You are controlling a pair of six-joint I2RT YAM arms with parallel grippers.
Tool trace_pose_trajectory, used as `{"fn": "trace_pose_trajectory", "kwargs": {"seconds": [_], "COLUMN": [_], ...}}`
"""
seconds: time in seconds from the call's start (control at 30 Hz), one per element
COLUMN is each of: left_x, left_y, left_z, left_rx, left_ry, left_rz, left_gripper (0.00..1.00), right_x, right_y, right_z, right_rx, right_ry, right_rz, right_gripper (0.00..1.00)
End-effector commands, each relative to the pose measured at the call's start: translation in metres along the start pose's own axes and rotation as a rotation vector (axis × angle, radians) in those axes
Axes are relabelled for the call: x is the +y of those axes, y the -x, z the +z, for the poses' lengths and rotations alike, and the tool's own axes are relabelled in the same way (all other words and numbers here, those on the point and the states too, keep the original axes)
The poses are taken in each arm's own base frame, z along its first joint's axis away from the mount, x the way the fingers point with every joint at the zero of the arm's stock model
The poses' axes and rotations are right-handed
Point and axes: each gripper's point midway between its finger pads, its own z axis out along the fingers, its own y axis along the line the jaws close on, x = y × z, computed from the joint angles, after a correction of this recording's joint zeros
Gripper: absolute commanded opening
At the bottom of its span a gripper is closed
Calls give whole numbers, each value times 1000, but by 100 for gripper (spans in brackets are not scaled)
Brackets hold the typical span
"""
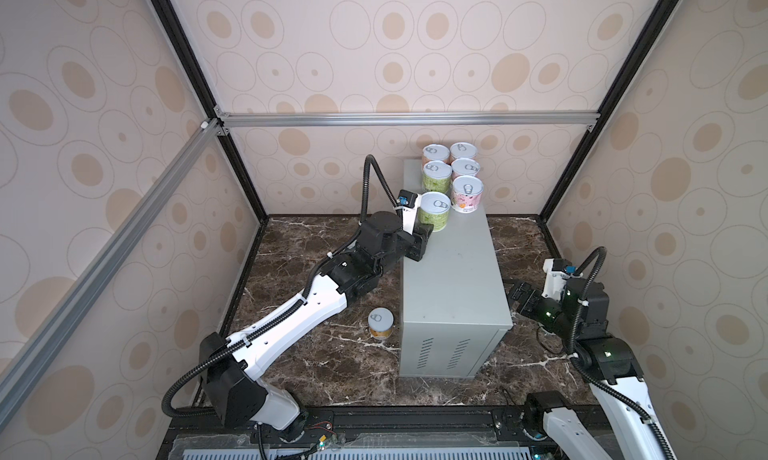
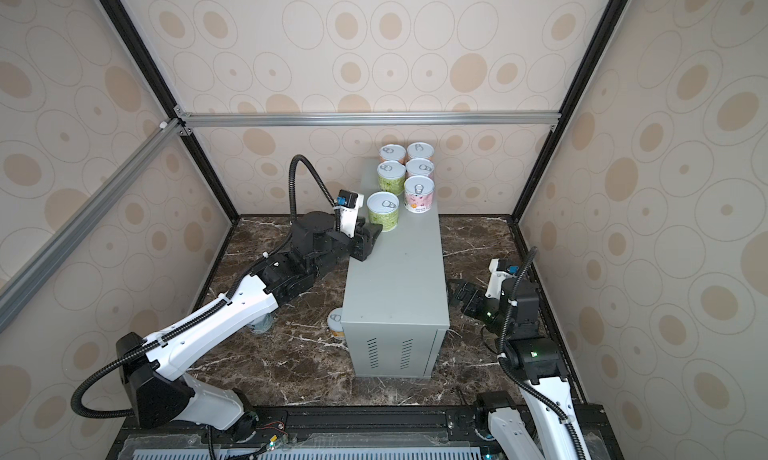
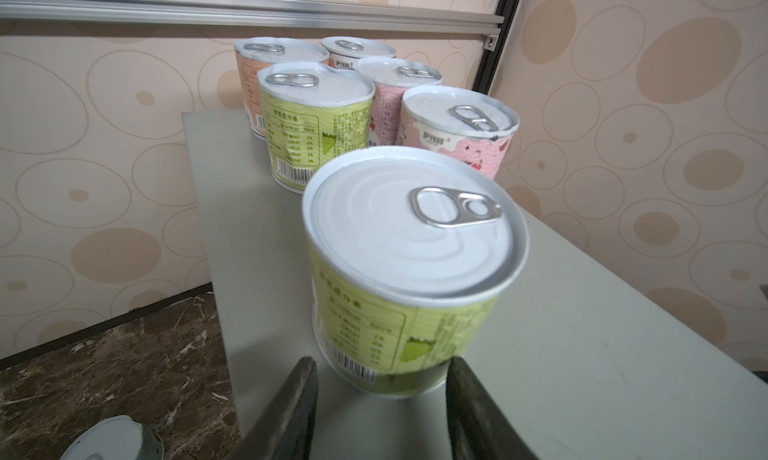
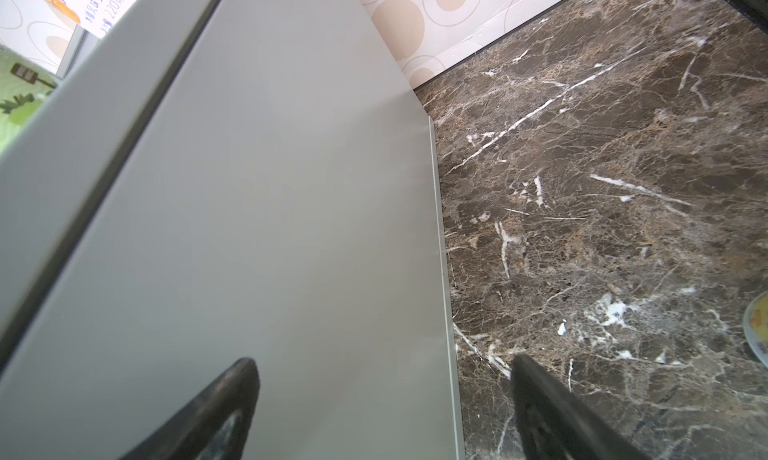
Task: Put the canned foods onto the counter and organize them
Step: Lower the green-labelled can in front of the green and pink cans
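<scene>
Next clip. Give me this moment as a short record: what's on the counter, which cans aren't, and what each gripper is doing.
counter: grey, six upright cans in two rows of three at its far end
off counter: one can on the marble left of it; another can half hidden under the left arm
left gripper: jaws closing on the near green can at its base
right gripper: open, empty, low beside the counter's right side

Six silvery-lidded cans (image 1: 437, 175), green, pink, orange, stand upright in two rows at the far end of the light-grey metal worktop (image 1: 453, 279); a seventh (image 1: 380, 322) stands beside its base.
</scene>
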Motion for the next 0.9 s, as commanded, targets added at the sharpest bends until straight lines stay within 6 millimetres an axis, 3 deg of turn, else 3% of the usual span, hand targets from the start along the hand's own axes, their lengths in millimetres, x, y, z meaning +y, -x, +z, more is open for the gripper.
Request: {"fn": "trace_pose_trajectory", "kwargs": {"seconds": [0.0, 0.3, 0.87], "left_x": [2, 6, 14], "left_y": [19, 18, 22], "left_z": [5, 27, 47], "left_rx": [-38, -18, -8], "left_ry": [-12, -5, -9], "left_rz": [-29, -29, -43], "left_gripper": [49, 48, 47], "right_x": [0, 0, 0], "right_y": [1, 0, 0], "right_z": [2, 5, 7], "right_rx": [-9, -5, -2], "right_ry": [1, 2, 0], "right_rz": [-13, -21, -28], "right_gripper": [97, 97, 97]}}
